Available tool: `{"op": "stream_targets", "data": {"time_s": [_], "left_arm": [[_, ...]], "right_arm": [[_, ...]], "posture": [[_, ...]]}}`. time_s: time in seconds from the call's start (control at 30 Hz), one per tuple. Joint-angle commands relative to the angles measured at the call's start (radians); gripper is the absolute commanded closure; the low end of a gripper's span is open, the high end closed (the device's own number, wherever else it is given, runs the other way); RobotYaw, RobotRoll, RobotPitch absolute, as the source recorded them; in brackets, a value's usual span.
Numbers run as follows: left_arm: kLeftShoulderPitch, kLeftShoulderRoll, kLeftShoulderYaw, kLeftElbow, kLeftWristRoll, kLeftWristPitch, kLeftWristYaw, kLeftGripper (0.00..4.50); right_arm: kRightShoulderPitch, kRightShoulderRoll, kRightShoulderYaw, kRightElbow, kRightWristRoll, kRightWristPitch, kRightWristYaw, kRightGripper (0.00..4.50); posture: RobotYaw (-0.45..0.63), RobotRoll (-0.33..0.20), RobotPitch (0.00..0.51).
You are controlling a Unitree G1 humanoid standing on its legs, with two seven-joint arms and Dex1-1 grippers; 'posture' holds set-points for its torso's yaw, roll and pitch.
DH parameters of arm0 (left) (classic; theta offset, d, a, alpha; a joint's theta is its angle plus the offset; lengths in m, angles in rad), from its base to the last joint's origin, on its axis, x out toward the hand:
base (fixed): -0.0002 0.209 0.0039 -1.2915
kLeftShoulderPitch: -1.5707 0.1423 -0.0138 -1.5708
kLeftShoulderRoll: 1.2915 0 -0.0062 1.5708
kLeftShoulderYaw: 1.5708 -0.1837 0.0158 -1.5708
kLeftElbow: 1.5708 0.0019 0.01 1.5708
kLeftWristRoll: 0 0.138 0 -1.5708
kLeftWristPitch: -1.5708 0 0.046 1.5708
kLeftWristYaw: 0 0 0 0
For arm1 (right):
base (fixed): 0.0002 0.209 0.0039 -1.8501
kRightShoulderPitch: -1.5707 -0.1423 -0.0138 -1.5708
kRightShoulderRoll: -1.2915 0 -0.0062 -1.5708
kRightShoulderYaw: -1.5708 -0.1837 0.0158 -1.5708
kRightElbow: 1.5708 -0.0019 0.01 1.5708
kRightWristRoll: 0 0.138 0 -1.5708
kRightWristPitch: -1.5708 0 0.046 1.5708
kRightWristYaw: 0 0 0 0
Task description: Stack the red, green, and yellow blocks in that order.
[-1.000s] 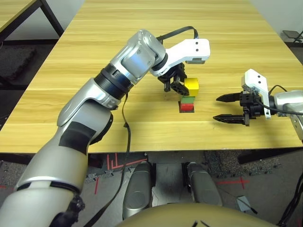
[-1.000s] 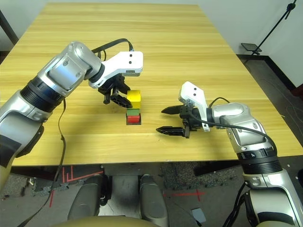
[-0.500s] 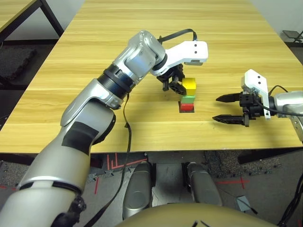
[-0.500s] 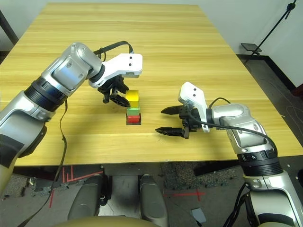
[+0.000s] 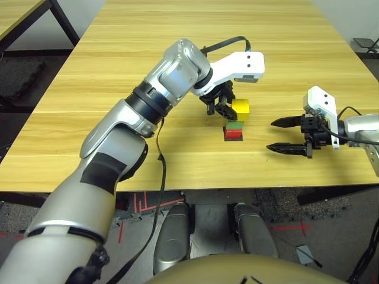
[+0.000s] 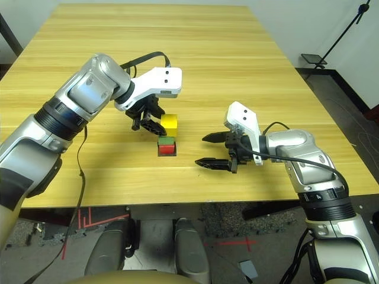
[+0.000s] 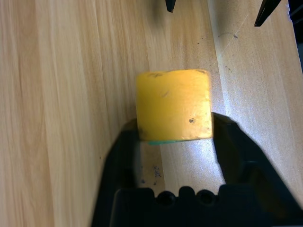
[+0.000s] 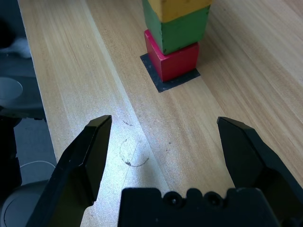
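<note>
1. The black patch (image 8: 163,86) lies on the wooden table (image 5: 148,171), with the red block (image 8: 179,62) standing on it.
2. Above the patch, the green block (image 8: 185,34) sits on the red block.
3. The yellow block (image 7: 174,105) is highest over the patch, set off-line toward the robot's right; its contact with the green block is hard to judge, but they seem to meet.
4. Above the patch and toward the robot's left, the left gripper (image 7: 175,125) is opening its fingers at the yellow block.
5. Right of the patch, the right gripper (image 8: 164,118) is wide apart and empty.
</note>
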Motion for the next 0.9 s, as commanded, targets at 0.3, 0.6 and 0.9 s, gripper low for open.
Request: {"op": "stream_targets", "data": {"time_s": [0.3, 0.6, 0.9], "left_arm": [[0.124, -0.133, 0.772, -0.531, -0.189, 0.537, 0.483, 0.03], [0.748, -0.222, 0.976, -0.810, -0.068, 0.107, 0.962, 0.03], [0.981, -0.258, 0.939, -0.635, -0.045, -0.364, 1.131, 0.03]], "right_arm": [[0.005, -0.018, -0.284, 0.170, 0.063, -0.005, -0.169, 0.00], [-0.085, 0.126, -0.534, 0.693, 0.009, -0.456, -0.551, 0.00], [-0.202, 0.100, -0.525, 1.100, -0.055, -0.762, -0.587, 0.00]], "posture": [[0.03, -0.074, 0.079], [0.06, -0.095, 0.077], [0.04, -0.111, 0.085]]}}
